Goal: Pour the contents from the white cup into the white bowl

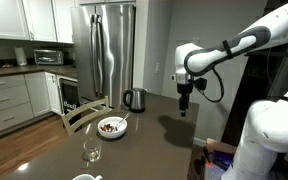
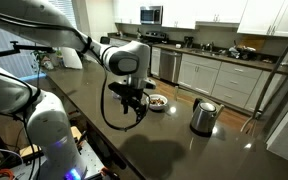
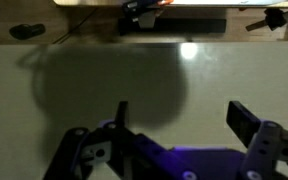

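One arm (image 1: 232,47) reaches over the table (image 1: 154,140) — jaws wide apart, pointing down.

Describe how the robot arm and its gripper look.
The arm is made of rounded white links with black joint bands. A black cable loops by the wrist. The gripper is black, with two flat fingers; a violet light glows at its base.

worktop (image 1: 154,137): looked dark, smooth, glossy
kettle (image 2: 203,116): looked polished metal
fridge (image 1: 106,50): looked brushed steel
white bowl (image 1: 111,128): looked glazed
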